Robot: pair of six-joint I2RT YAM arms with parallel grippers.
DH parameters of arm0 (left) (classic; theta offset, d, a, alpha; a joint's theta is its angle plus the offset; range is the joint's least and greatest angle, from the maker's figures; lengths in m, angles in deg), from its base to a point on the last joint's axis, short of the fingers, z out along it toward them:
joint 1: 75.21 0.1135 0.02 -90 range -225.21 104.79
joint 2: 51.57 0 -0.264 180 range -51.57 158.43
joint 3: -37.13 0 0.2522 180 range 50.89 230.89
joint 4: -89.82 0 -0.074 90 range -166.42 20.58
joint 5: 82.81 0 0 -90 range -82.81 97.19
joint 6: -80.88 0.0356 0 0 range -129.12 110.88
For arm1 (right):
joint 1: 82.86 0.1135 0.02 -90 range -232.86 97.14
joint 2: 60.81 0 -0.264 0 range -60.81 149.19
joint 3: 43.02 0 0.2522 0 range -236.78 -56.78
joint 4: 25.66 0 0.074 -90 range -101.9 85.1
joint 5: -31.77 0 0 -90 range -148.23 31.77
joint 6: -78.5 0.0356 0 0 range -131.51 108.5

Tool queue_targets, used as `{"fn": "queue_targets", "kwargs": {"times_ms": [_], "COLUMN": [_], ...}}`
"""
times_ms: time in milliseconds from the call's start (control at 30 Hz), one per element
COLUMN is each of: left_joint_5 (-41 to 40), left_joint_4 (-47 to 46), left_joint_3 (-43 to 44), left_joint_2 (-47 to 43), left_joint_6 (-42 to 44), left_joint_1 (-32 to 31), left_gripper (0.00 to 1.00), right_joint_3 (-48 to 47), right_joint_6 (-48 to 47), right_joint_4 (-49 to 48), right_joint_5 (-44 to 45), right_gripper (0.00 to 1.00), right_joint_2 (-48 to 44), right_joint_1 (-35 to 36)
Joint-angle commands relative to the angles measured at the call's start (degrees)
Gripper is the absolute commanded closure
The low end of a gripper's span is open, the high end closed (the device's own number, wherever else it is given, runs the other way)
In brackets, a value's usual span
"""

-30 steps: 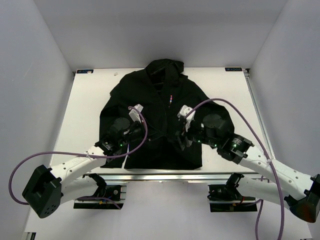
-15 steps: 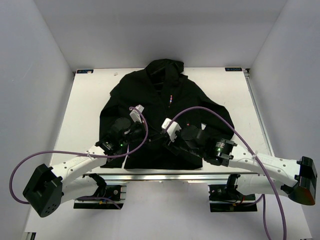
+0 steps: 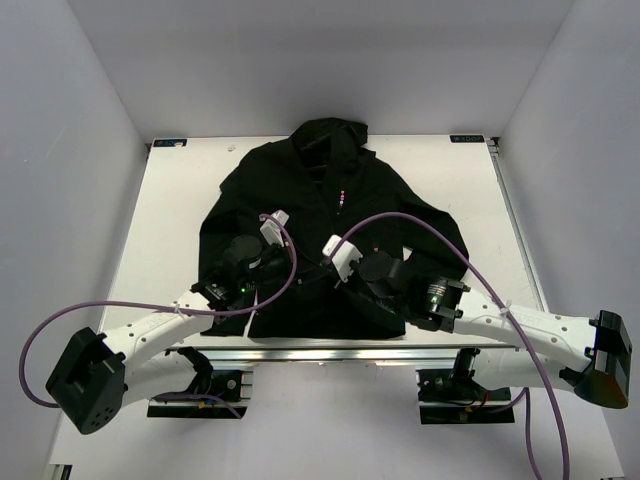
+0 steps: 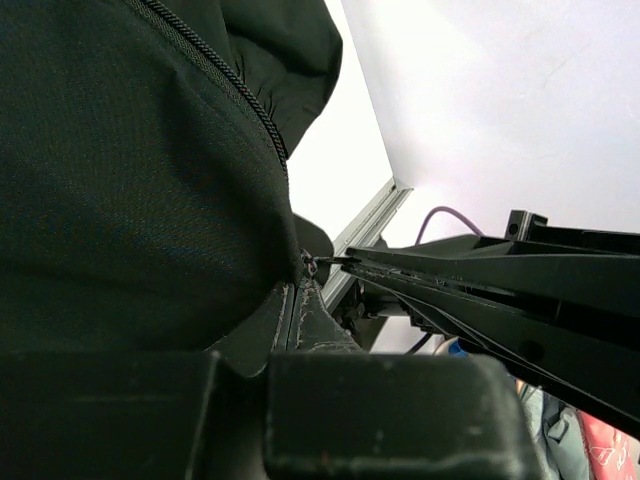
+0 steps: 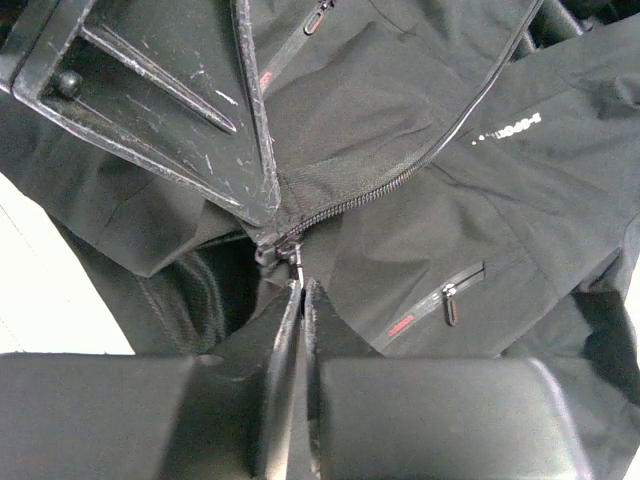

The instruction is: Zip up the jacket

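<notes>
A white surface (image 3: 170, 200) between grey walls carries the black jacket (image 3: 300, 190), spread flat with its hood at the far side. The right tool (image 5: 297, 290) has swung in from the right and clenched on the zipper pull (image 5: 293, 262) near the hem. The left tool (image 4: 298, 298) stays clenched on the hem fabric beside it, so zipping can likely begin.

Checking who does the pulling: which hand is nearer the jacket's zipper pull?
Right. The right hand is pinched on the zipper pull; the left hand grips the jacket fabric just beside it.
</notes>
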Motion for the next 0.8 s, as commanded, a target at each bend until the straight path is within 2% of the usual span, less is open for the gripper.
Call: {"fn": "queue_targets", "kwargs": {"times_ms": [0, 100, 367, 467, 633, 700, 767], "left_joint_5": [1.3, 1.6, 1.3, 1.3, 1.6, 1.6, 1.7], "left_joint_4": [0.1, 0.8, 2.2, 2.5, 2.5, 2.4, 2.7], "left_joint_3": [1.9, 2.3, 2.4, 2.7, 3.0, 3.1, 3.2], "left_joint_2": [-0.2, -0.3, -1.2, -1.3, -1.0, -0.9, -0.9], "left_joint_6": [0.5, 0.9, 1.4, 1.6, 1.6, 1.8, 2.0], "left_joint_1": [-0.3, -0.3, -0.2, -0.3, -0.3, -0.3, -0.3], "left_gripper": [1.0, 1.0, 1.0, 1.0, 1.0, 1.0, 1.0], "right_joint_3": [-2.0, -2.1, -2.2, -2.2, -2.6, -2.6, -2.6], "right_joint_6": [0.3, 0.3, 0.1, 0.3, 0.5, 0.5, 0.6], "right_joint_4": [-2.0, -2.3, -2.1, -2.2, -0.8, -0.8, -0.6], "right_joint_5": [2.3, 2.0, -2.4, -3.0, -3.2, -3.0, -2.8], "right_gripper": [0.94, 1.0, 1.0, 0.87, 0.84, 0.79, 0.81], "right_joint_2": [0.1, 0.7, 1.4, 2.0, 3.7, 3.9, 4.1], "right_joint_1": [0.3, 0.3, 0.3, 0.3, 0.3, 0.3, 0.3]}}
